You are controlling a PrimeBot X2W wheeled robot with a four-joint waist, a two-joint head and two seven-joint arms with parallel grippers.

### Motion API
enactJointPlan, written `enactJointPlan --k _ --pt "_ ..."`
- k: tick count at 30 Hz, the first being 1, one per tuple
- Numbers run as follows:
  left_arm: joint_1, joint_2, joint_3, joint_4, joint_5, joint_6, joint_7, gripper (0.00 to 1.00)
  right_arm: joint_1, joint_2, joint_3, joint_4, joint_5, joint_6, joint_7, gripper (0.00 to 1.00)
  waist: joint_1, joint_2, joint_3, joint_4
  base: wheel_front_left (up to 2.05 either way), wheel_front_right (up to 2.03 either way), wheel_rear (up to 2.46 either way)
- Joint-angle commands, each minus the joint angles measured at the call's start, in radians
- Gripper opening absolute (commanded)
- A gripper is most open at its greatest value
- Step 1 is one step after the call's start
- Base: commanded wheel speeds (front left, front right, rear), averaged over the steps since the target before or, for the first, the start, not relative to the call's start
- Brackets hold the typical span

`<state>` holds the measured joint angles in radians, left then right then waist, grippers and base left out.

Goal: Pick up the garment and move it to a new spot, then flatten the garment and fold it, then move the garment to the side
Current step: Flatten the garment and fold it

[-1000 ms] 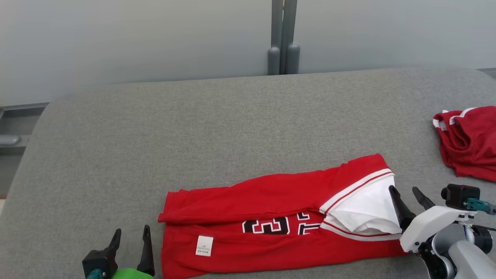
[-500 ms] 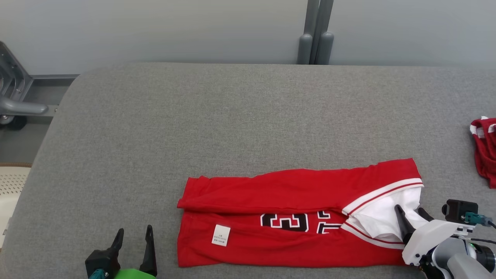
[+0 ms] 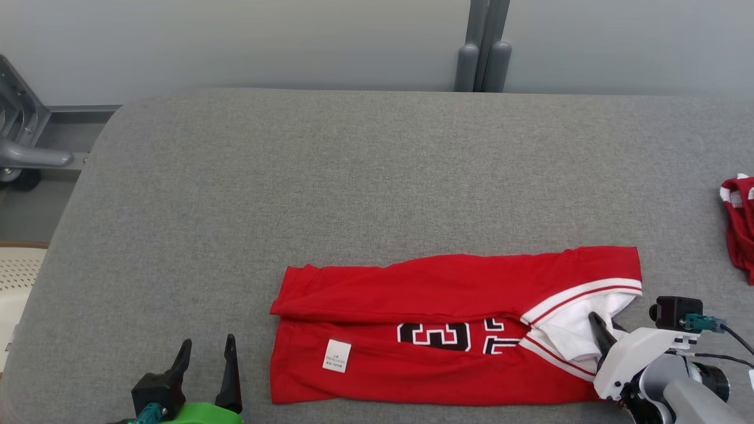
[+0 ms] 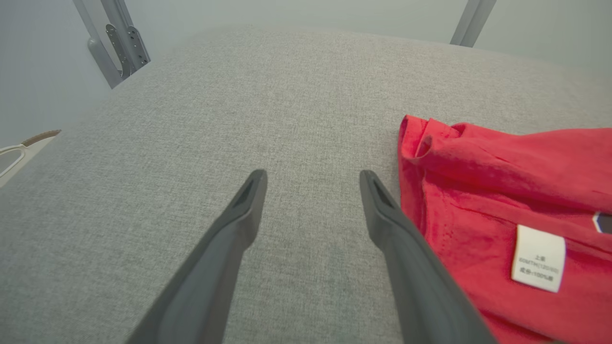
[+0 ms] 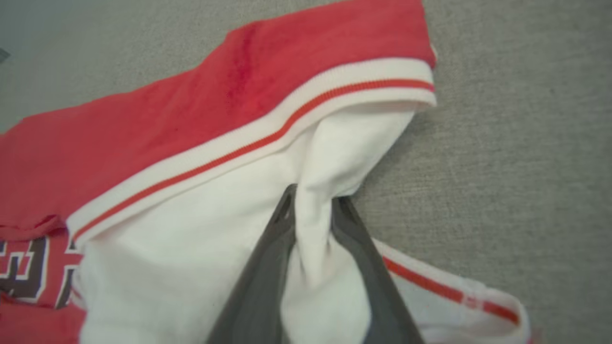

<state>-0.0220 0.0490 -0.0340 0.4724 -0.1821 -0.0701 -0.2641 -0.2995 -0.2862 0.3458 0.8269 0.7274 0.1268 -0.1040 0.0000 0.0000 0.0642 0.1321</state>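
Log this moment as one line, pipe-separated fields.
stage: folding | right gripper: shut on white inner fabric of red jersey | left gripper: open, left of jersey | other red garment: right edge of grey surface

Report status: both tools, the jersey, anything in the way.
Left tool open, left of jersey, holding nothing. Right tool shut on white lining at its right end. Jersey folded, lying on grey pad. Second red garment far right, apart.

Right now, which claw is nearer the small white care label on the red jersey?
Left. The left claw, open, is near the small white care label; the right claw pinches the red jersey's opposite end.
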Motion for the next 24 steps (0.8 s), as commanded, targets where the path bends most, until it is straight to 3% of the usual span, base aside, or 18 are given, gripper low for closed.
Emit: enactJointPlan --k 1,10,24 --pt "-0.015 0.004 -0.002 -0.004 -0.005 0.004 0.001 1.0 0.021 0.017 0.029 0.016 0.015 0.004 0.024 0.0 0.0 0.0 -0.001 0.001 0.0 0.0 0.0" --pt "-0.019 0.004 -0.02 -0.029 -0.011 0.0 0.001 1.0 -0.044 -0.06 0.01 0.066 0.051 0.002 -0.064 0.0 0.0 0.0 -0.009 -0.007 0.0 0.0 0.0" --pt "-0.001 0.004 -0.059 -0.036 -0.04 0.01 0.001 1.0 -0.119 -0.115 0.03 0.088 0.007 0.003 -0.115 0.0 0.0 0.0 -0.03 -0.06 0.0 0.0 0.0"
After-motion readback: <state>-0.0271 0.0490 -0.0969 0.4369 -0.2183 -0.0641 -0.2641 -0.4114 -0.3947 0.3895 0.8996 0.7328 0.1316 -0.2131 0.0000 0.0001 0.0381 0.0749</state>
